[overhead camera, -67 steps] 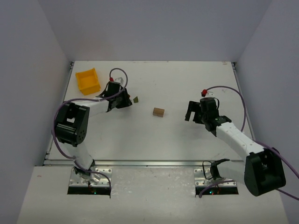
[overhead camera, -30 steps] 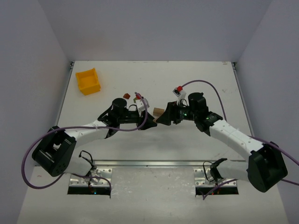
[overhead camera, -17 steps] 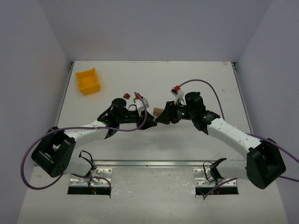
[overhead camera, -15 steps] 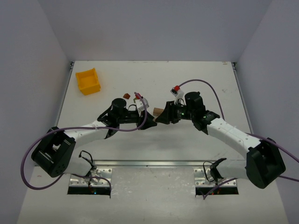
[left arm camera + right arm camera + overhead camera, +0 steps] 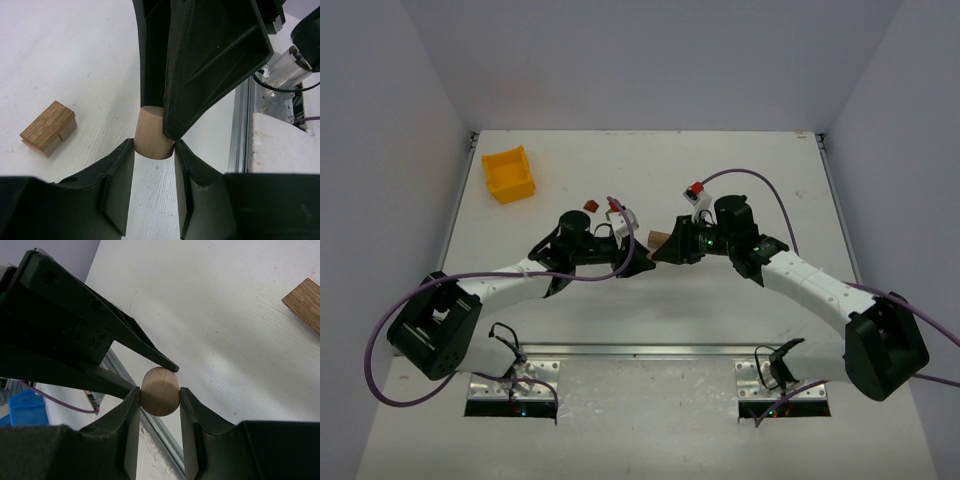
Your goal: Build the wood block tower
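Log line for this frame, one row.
phase: two-claw pinch | left claw: shut on wooden cylinder | right claw: shut on same cylinder | rectangular block: on table, apart

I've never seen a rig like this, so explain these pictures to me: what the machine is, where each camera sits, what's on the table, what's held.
These are two robot arms, a left arm and a right arm, bolted at the near edge of a white table. The wide picture comes from a fixed camera above and behind them; the two close-ups come from a camera on each wrist, looking past its own black fingers. On the table lie a yellow bin, a small dark red block and a rectangular wood block. The left gripper and right gripper meet mid-table, both closed on one tan wooden cylinder. It is off the table.
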Tool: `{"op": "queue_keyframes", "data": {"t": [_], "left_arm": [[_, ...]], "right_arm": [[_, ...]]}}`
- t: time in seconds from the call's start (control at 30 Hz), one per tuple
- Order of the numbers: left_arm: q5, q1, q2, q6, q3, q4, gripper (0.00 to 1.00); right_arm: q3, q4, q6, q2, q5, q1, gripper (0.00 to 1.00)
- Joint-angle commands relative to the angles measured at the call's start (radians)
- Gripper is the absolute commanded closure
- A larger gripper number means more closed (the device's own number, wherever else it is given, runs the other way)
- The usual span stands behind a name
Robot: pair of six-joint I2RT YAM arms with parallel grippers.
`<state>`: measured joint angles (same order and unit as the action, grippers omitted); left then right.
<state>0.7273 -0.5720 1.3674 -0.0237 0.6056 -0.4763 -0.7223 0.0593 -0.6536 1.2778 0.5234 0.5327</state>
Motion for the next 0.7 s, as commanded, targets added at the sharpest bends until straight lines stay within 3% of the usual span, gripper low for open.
{"op": "queue_keyframes", "data": {"t": [0.0, 0.07, 0.13, 0.2, 0.67], "left_arm": [[0.012, -0.009, -0.018, 0.004, 0.006, -0.086, 0.63], [0.015, -0.009, -0.017, 0.004, 0.008, -0.081, 0.41], [0.037, -0.008, -0.012, -0.004, 0.012, -0.067, 0.31], [0.040, -0.009, -0.008, -0.005, 0.016, -0.052, 0.01], [-0.044, 0.025, -0.083, 0.018, -0.031, -0.056, 0.00]], "right_arm": [[-0.046, 0.009, 0.027, -0.001, -0.018, 0.007, 0.99], [-0.049, -0.005, 0.037, -0.003, -0.053, 0.006, 1.00], [-0.052, -0.013, 0.047, 0.000, -0.079, 0.006, 1.00], [-0.067, -0.028, 0.064, 0.004, -0.112, 0.006, 1.00], [-0.269, -0.311, 0.277, 0.129, -0.484, 0.004, 1.00]]}}
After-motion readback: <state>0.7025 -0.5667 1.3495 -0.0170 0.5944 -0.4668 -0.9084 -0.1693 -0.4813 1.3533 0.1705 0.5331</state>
